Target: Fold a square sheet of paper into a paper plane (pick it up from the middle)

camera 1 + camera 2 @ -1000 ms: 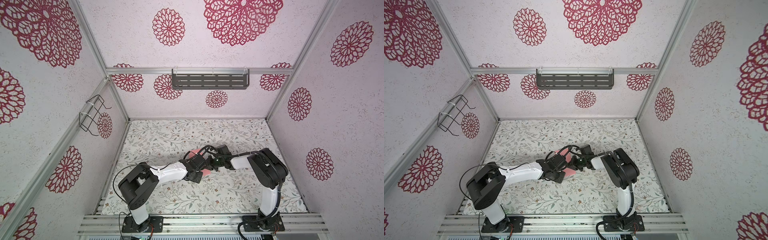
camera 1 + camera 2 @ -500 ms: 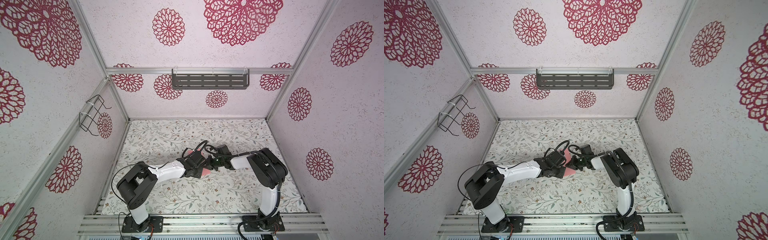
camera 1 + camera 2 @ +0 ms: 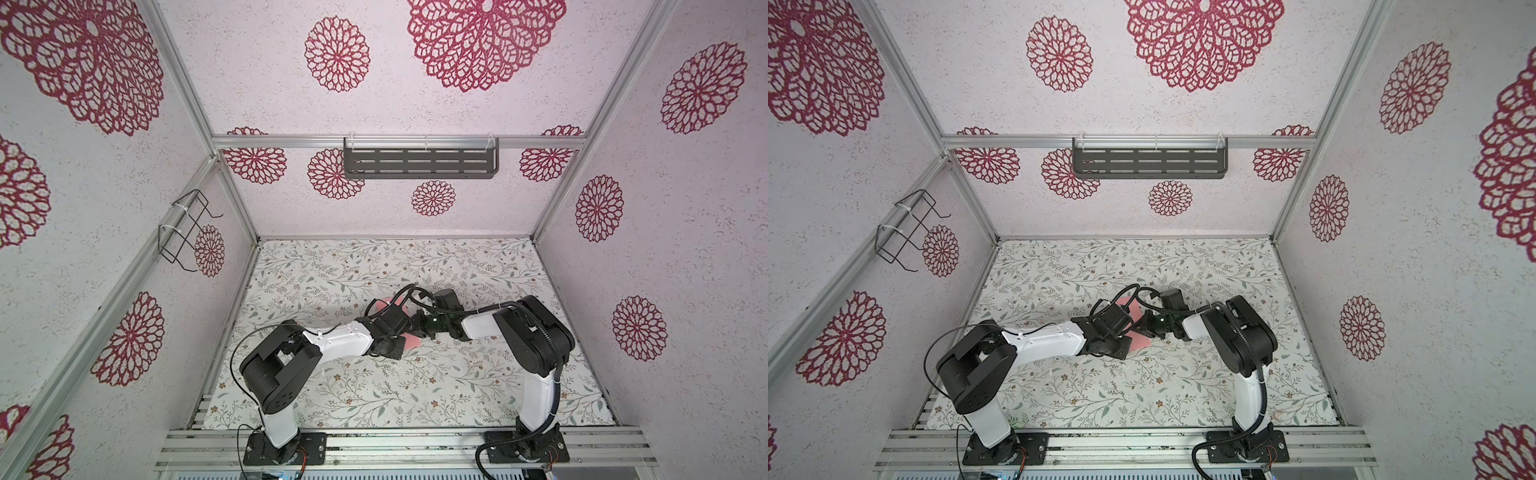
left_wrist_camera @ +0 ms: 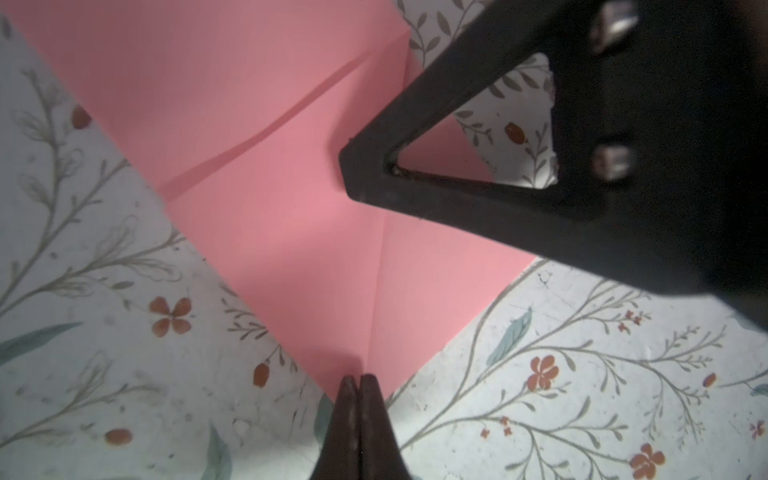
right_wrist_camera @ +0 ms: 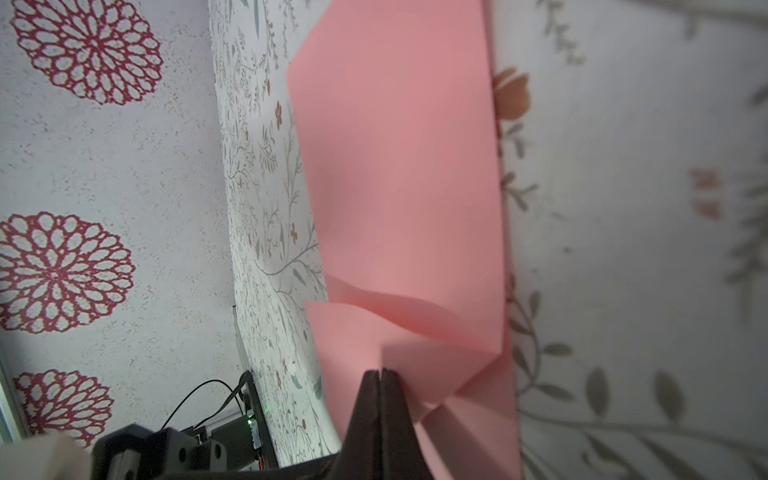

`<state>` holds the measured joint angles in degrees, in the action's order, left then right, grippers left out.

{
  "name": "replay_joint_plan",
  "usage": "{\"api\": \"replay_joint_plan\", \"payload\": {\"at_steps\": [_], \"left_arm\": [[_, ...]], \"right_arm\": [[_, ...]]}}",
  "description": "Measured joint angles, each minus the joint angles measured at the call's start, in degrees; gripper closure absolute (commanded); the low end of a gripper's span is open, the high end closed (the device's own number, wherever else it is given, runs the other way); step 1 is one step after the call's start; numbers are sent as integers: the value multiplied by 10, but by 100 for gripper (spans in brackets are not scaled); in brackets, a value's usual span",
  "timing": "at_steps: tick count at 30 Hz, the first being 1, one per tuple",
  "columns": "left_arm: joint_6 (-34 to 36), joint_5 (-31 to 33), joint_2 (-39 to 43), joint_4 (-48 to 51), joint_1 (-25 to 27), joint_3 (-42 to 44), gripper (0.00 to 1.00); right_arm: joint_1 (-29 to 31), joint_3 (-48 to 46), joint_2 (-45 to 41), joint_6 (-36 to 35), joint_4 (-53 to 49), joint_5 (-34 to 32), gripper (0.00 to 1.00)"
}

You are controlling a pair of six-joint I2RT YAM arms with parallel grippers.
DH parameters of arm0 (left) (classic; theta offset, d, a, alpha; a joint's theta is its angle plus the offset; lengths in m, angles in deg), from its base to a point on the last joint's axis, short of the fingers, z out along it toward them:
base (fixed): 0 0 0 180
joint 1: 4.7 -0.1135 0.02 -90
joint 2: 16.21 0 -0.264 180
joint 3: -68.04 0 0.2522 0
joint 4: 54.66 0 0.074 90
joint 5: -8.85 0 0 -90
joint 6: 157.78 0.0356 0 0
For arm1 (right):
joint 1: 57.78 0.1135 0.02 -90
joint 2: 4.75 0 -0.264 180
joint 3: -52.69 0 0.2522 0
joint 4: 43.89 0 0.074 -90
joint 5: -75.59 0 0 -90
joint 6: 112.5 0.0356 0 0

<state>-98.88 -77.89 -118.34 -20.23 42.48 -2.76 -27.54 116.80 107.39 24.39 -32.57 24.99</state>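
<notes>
Floral-patterned surface (image 3: 457,374) carries the square sheet of paper (image 4: 270,199) near its middle, creased, with flaps folded in. The left gripper (image 4: 357,384), fully closed and holding nothing, rests its tips on the pointed corner, probably to pin it. The right gripper (image 5: 380,376), also closed, pinches a folded flap, I think to sharpen the crease.

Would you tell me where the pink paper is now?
In both top views the pink paper lies mid-table on the floral mat, mostly hidden by the left pincer and right pincer.
</notes>
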Motion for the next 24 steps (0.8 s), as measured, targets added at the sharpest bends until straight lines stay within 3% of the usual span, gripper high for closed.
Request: {"api": "replay_joint_plan", "payload": {"at_steps": [17,24], "left_arm": [[0,-1,-1,0,-3,5,100],[0,-2,-2,-1,-4,5,100]], "right_arm": [[7,0,0,-39,-21,-1,98],[-37,17,15,-58,-28,10,97]]}}
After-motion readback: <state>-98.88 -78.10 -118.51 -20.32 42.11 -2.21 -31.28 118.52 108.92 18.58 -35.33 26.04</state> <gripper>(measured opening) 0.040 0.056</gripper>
